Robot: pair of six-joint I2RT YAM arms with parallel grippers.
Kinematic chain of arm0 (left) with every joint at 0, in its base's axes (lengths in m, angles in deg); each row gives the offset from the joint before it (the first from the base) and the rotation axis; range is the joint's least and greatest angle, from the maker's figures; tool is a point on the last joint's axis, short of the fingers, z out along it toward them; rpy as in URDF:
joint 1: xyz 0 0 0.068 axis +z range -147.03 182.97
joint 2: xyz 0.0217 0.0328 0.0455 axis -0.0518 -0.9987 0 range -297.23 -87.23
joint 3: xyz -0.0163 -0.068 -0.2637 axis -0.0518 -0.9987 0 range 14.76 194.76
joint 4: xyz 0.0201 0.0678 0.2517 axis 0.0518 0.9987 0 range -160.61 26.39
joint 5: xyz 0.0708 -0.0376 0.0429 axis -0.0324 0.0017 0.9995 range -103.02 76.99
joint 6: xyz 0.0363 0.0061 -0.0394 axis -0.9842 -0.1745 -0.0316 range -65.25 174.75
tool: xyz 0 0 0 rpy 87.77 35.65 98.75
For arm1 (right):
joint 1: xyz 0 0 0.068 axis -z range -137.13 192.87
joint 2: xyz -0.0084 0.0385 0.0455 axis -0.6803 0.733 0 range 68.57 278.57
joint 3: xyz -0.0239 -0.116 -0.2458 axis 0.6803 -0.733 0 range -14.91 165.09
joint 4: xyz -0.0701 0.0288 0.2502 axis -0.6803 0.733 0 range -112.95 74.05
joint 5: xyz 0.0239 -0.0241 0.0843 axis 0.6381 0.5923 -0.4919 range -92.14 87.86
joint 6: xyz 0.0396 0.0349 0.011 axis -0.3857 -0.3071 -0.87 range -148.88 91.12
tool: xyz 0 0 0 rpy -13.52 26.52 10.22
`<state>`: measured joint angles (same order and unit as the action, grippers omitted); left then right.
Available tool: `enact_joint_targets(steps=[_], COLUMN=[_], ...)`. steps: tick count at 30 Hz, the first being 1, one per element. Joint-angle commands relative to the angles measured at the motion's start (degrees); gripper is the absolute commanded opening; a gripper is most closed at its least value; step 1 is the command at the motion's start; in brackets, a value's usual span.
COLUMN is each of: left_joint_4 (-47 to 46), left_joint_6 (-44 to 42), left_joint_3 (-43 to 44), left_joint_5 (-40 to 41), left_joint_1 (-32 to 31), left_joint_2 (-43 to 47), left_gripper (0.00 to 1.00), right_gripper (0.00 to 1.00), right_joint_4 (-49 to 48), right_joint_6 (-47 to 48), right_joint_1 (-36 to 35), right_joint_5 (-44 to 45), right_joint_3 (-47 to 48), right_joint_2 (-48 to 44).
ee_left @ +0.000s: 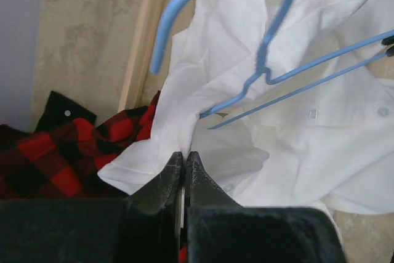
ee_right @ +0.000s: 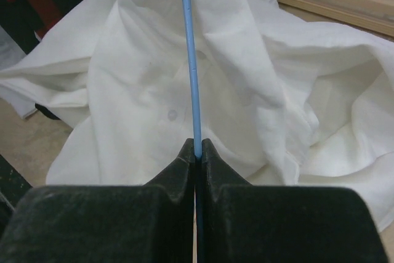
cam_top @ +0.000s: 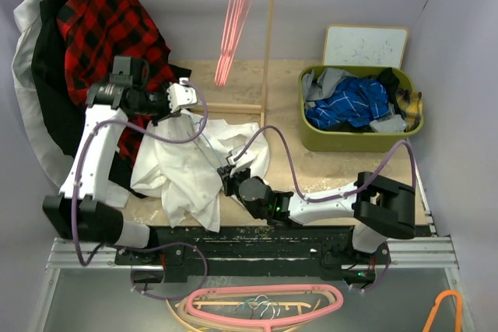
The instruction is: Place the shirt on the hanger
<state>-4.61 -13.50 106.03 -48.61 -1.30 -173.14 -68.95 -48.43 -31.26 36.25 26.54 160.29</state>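
Observation:
The white shirt lies crumpled on the table between the arms. My left gripper is at its upper left edge. In the left wrist view the left gripper is shut, with a fold of the shirt pinched at the tips. The light-blue hanger hangs above the cloth with its hook up, its arms running right and into the shirt. My right gripper sits at the shirt's lower right. In the right wrist view the right gripper is shut on the hanger wire, with the shirt behind it.
A red-and-black plaid shirt and dark garments hang on the rack at the left. Pink hangers hang by the wooden post. A green bin of clothes stands at the right. More pink hangers lie below the table's near edge.

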Motion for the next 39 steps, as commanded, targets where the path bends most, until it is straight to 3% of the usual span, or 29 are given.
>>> enact_joint_targets(steps=[1, 10, 15, 17, 22, 25, 32, 37, 39], left_joint_4=[-6.0, -4.5, -8.3, -10.5, -17.2, -14.7, -2.8, 10.1, 14.5], left_joint_6=[12.4, 17.8, 21.8, 23.4, 25.4, 19.2, -5.2, -25.2, -31.1], left_joint_3=[-5.0, -13.3, -16.5, -17.2, -14.5, -11.2, -7.8, -3.4, -1.1], left_joint_5=[-2.1, -6.1, -6.6, -5.7, 2.8, 1.7, -10.0, -19.0, -20.9], left_joint_1=[-0.4, -0.3, -0.3, -0.3, 0.1, 1.2, 6.9, 9.9, 9.9], left_joint_2=[9.8, 15.7, 16.9, 17.0, 16.6, 15.3, 13.9, 9.1, 6.1], left_gripper=[0.00, 0.00, 0.01, 0.21, 0.40, 0.46, 0.77, 0.84, 0.92], right_gripper=[0.00, 0.00, 0.00, 0.00, 0.00, 0.00, 0.00, 0.00, 0.00], right_joint_4=[-2.9, -9.8, -12.8, -14.5, -21.1, -24.2, -29.4, -32.9, -32.9], right_joint_6=[-1.6, 0.5, 1.5, 1.5, 2.2, 3.4, 5.0, 7.9, 8.3], right_joint_1=[0.4, 0.4, 0.4, 0.4, 0.6, 0.8, 3.8, 4.1, 4.0], right_joint_5=[7.0, 1.7, -1.0, -2.7, -5.2, -5.8, -9.9, -10.6, -11.2], right_joint_3=[4.0, 5.8, 5.9, 5.2, 1.3, -0.5, -3.2, -4.1, -4.0], right_joint_2=[0.4, 3.7, 5.8, 6.4, 7.7, 8.5, 9.1, 10.4, 10.7])
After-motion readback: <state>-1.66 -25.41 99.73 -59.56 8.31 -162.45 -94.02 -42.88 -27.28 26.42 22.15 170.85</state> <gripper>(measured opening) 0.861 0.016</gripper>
